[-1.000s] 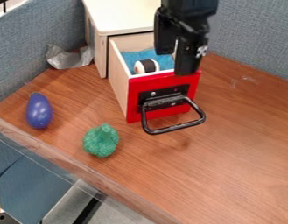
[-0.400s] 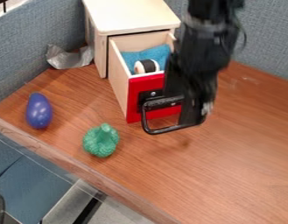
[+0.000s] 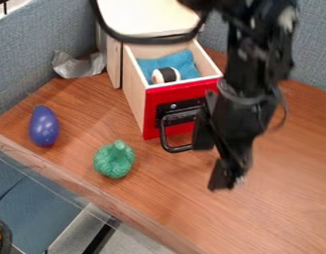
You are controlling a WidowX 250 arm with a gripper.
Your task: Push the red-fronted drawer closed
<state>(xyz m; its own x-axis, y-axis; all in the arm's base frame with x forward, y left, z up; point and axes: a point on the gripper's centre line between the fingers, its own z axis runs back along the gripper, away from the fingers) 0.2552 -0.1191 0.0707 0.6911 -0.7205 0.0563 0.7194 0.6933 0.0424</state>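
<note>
Since the earlier frames, the claw [image 3: 213, 161] has dropped lower in the view, and a black cable [image 3: 135, 39] now swings across the cabinet [image 3: 148, 15], hiding part of its top. The claw is wide open, its fingers well apart with nothing gripped between them. One finger covers the right part of the black handle [image 3: 162, 135], so whether they touch is unclear; the arm also blurs. Behind the handle, the red-fronted drawer [image 3: 133, 94] sits pulled out, holding blue cloth [image 3: 183, 60] and a white piece with a black band [image 3: 166, 75], its underside hidden. Farther out on the bench [image 3: 278, 213] lie a green bumpy toy [image 3: 114, 159], a purple oval toy [image 3: 44, 125] and, beside the cabinet, crumpled silvery material [image 3: 77, 66].
</note>
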